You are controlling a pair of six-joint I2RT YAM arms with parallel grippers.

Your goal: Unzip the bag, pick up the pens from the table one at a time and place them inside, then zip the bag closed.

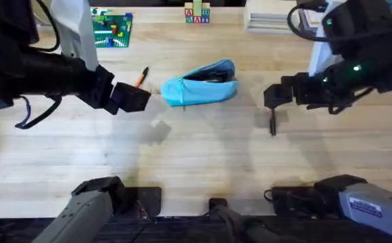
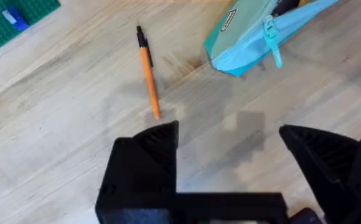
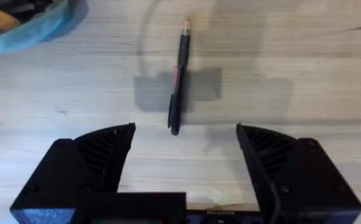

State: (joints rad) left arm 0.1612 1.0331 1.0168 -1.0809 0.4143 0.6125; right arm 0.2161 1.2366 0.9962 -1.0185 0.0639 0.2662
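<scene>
left hand: fingers spread wide and holding nothing, hovering above bare desk just left of the bag. its wrist view places an orange pen with a black clip end beyond the fingertips, lying flat on the wood, and the bag's closed end with a pale blue pull tab hanging from it. right hand: fingers likewise parted and empty, poised over a black pen that lies flat between the two fingertips' line, its metal tip pointing away from the hand. overhead, the left hand sits just beside the orange pen, which lies left of the bag; the right hand is right of the bag, with the black pen just below it on the desk. bag: light blue, lying on its side at desk centre between the two hands, its zip open and a dark interior showing. at the far edge of the desk lie a green brick plate and stacked letter blocks.
</scene>
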